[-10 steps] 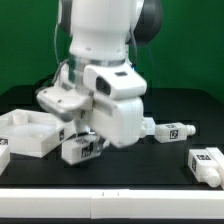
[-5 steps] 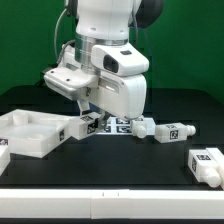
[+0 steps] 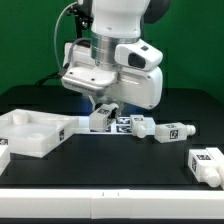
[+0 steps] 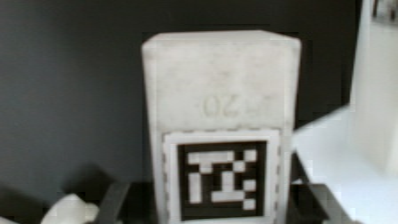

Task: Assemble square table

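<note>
The biggest thing here is the white robot arm [image 3: 115, 60], which fills the upper middle of the exterior view and bends down over the black table [image 3: 110, 170]. Its two-finger gripper [image 3: 102, 108] is under the bulky wrist, just left of centre. I judge it is clenched on one short chunky white plastic leg [image 3: 101, 118], because in the wrist view this leg [image 4: 214, 110] fills the centre of the picture, with dark finger parts at both sides of its foot. Most likely the leg, now held nearly level, is to be carried to a corner of the top and set in there.

The white square plastic table top with raised rim [image 3: 40, 146] lies at the middle left of the exterior view, near the held leg but apart from it. I see no leg fitted in it.

A second white leg [image 3: 174, 130] lies on its side at the right of centre. A third white leg [image 3: 207, 163] lies in the lower right, well apart from the top. Both wait to be picked up.

Each leg bears a black-and-white square tag; the held leg's tag [image 4: 222, 170] is in the lower centre of the wrist view. Above it there are faint raised characters, perhaps "P20" turned upside down; I cannot read them surely. I see no brand name.
</note>
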Robot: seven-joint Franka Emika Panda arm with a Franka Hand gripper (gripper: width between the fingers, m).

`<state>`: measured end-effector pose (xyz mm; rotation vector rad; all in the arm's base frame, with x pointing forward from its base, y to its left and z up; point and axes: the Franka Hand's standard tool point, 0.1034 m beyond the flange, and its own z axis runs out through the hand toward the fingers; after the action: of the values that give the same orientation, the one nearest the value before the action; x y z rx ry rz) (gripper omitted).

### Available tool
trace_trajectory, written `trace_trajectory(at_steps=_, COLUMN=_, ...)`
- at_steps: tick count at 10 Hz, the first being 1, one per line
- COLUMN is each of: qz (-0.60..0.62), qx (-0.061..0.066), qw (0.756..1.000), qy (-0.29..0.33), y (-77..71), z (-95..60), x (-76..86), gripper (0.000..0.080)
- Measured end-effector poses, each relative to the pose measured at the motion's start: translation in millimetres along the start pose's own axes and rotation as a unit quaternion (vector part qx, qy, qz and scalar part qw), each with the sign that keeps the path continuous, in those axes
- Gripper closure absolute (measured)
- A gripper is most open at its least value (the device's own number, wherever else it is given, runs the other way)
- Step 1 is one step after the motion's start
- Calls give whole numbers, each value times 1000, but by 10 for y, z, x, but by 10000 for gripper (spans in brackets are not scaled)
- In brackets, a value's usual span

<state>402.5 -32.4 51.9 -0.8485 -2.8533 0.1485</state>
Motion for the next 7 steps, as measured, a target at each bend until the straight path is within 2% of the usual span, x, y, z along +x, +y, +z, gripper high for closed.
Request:
trace_trajectory(at_steps=3, qz=-9, qx=4, qw=1000, qy=2, y=-10, z=45, x=-14, gripper=514)
trace_trajectory(at_steps=5, qz=-25, qx=6, qw=999, qy=31, y=-19, z=311, x=114, gripper=514)
trace_trajectory(at_steps=7, qz=-26, qx=6, qw=999, qy=39, y=-18, z=410, x=167, gripper=514)
